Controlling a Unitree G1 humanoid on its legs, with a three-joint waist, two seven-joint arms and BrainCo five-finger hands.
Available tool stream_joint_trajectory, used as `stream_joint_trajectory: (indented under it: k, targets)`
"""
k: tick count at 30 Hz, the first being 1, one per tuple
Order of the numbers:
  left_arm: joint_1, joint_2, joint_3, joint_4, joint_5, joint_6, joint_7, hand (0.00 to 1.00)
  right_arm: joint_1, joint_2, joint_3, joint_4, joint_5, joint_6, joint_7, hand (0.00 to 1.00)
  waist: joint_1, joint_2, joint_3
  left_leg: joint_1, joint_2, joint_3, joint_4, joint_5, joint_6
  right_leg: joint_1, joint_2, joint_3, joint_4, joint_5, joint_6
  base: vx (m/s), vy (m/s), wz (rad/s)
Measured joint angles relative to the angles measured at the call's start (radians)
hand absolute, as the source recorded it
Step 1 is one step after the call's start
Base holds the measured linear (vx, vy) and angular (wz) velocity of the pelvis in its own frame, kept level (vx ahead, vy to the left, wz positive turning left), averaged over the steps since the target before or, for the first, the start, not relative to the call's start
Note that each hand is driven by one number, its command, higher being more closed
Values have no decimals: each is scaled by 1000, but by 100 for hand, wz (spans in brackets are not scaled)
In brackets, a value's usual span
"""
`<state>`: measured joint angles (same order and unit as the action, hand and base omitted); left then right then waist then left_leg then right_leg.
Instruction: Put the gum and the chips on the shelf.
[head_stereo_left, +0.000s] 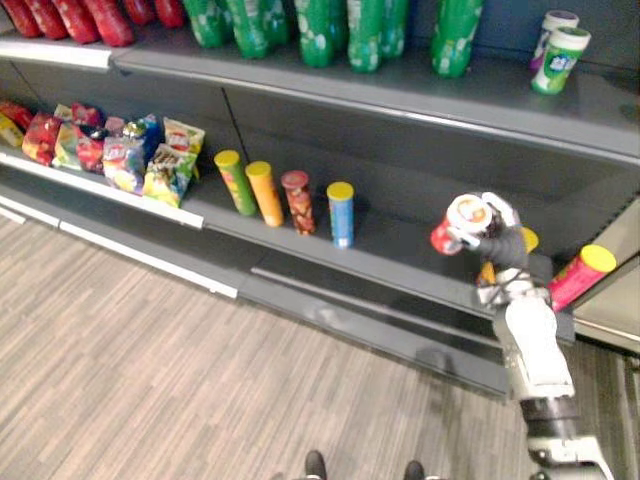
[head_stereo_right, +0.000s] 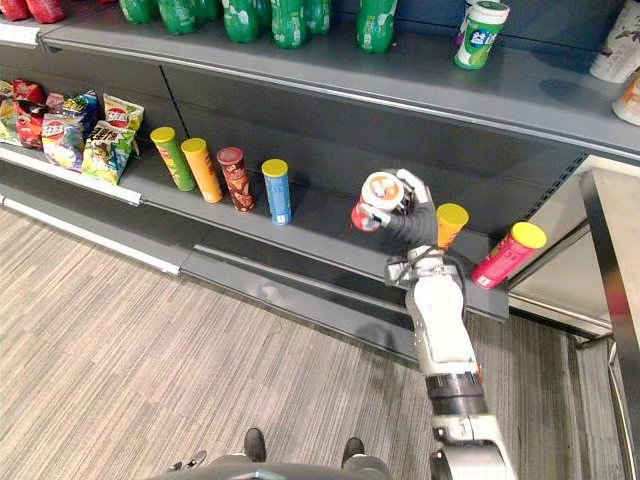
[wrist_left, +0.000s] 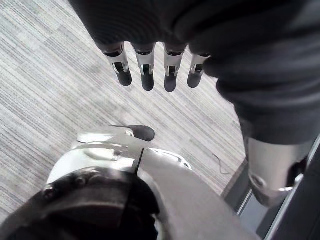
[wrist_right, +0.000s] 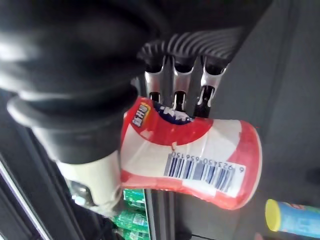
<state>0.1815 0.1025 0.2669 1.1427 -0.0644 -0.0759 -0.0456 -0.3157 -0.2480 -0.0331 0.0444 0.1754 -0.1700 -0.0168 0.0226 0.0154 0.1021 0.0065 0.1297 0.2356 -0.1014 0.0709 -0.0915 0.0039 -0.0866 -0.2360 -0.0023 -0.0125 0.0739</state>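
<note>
Both eye views look steeply down from the head at the striped grey wood-look floor (head_stereo_left: 150, 370) and, farther off, the dark grey metal shelf (head_stereo_left: 400, 255). They share the blue chip tube with a yellow lid (head_stereo_left: 341, 215), and the right eye view reaches farther right. The left wrist view looks from very close past the left hand (wrist_left: 170, 67) down to the floor. The right wrist view faces the shelf past the right hand (wrist_right: 181, 85), close on its red-and-white round container (wrist_right: 200, 160).

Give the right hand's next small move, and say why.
Probably lift the red can up towards the upper shelf, near the gum tubs. The right hand is curled round it, and it is tilted, not yet standing. The left hand hangs open over the floor.
</note>
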Motion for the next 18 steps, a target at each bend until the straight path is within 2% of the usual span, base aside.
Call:
stream_joint_trajectory:
  k: [10, 13, 18]
  targets:
    - [2, 11, -5, 0, -3, 3, 0, 0, -171, -73, -11, 95, 2, 33, -31, 100, 7, 1, -1, 13, -2, 4, -1, 0, 1, 18, 1, 6, -20, 12, 2, 1, 0, -2]
    - [3, 10, -6, 5, -7, 14, 0, 0, -331, -128, -48, 129, 23, 36, -51, 100, 8, 1, -1, 12, 4, 8, -1, 2, 4, 17, 9, 20, -35, 28, -4, 1, -10, -13]
    - [2, 11, -6, 9, -11, 14, -1, 0, -457, -160, -70, 206, 42, 38, -69, 100, 7, 0, -1, 12, 9, 8, -2, 3, 5, 16, 16, 24, -41, 33, -8, 5, -5, -1]
